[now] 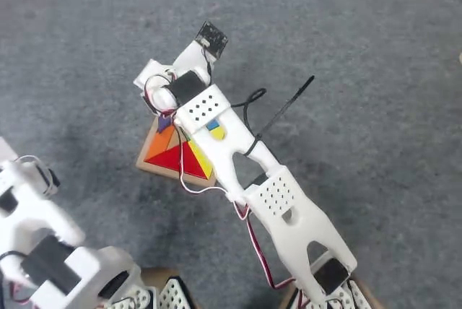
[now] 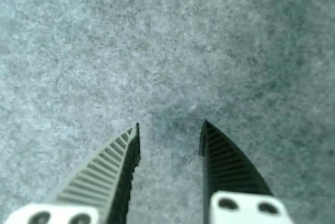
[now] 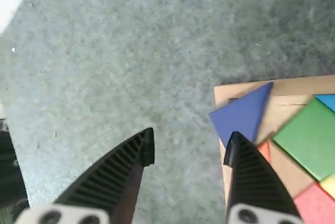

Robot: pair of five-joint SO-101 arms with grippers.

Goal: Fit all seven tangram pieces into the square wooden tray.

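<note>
High view: one tray (image 1: 144,160), two arms (image 1: 281,201) (image 1: 65,251)

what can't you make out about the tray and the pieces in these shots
- High view: the right arm covers much of the tray, so the pieces cannot be counted.
- Right wrist view: the tray runs off the picture's edge, and a finger of the right claw hides part of it.
- Blue triangle: it overlaps the rim, but whether it sits flat or tilted cannot be told.

Matt wooden tray (image 3: 225,94), fuzzy carpet (image 3: 131,51)
</note>
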